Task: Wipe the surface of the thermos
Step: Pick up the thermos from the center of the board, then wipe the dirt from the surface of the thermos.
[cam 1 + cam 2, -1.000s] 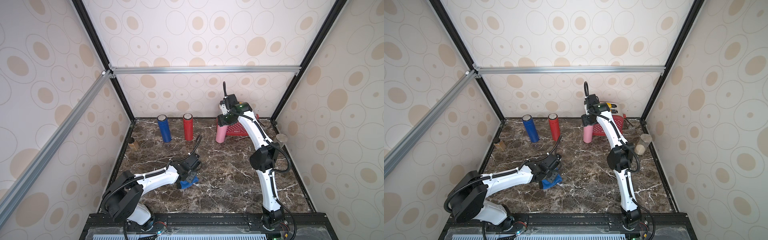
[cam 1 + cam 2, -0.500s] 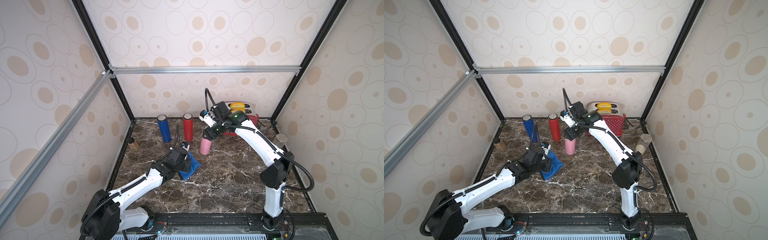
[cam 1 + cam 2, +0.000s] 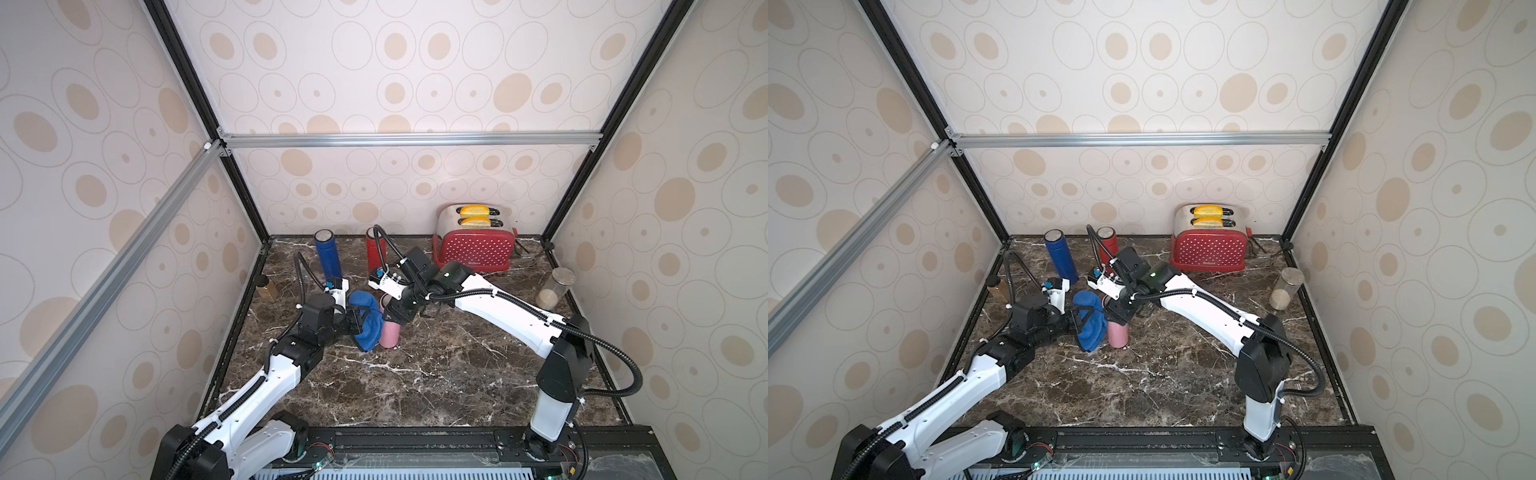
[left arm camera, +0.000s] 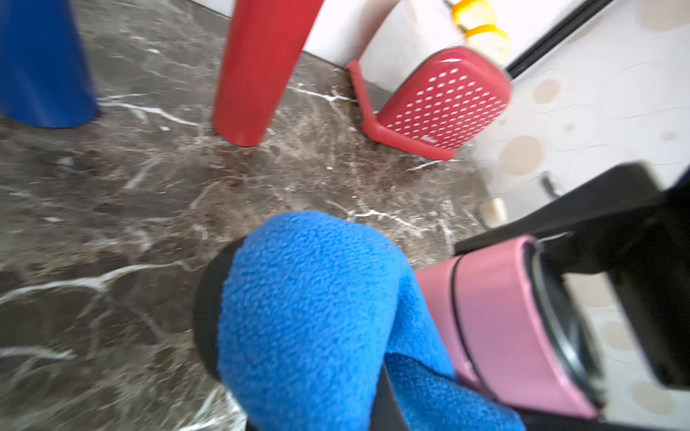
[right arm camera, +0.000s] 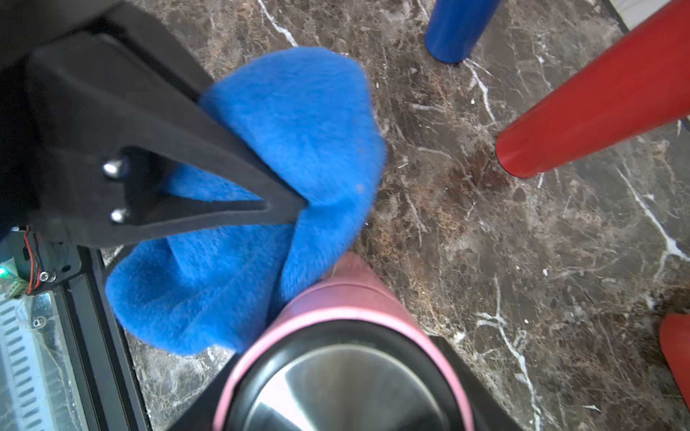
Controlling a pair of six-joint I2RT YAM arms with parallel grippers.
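Pink thermos (image 3: 390, 336) gripped by right pincer (image 3: 392, 316), left pincer (image 3: 359, 322) clamping cloth (image 3: 371, 331), toaster logo (image 3: 478, 262) illegible

Twin top views high, facing down; wrist views close, sharing thermos (image 4: 496, 328)

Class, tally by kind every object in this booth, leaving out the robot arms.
Thermoses: 3 (pink thermos, blue thermos, red thermos)
Cloth: 1
Toaster: 1
Bread slices: 2
Glass jar: 1
Small brown bottle: 1
Total: 9
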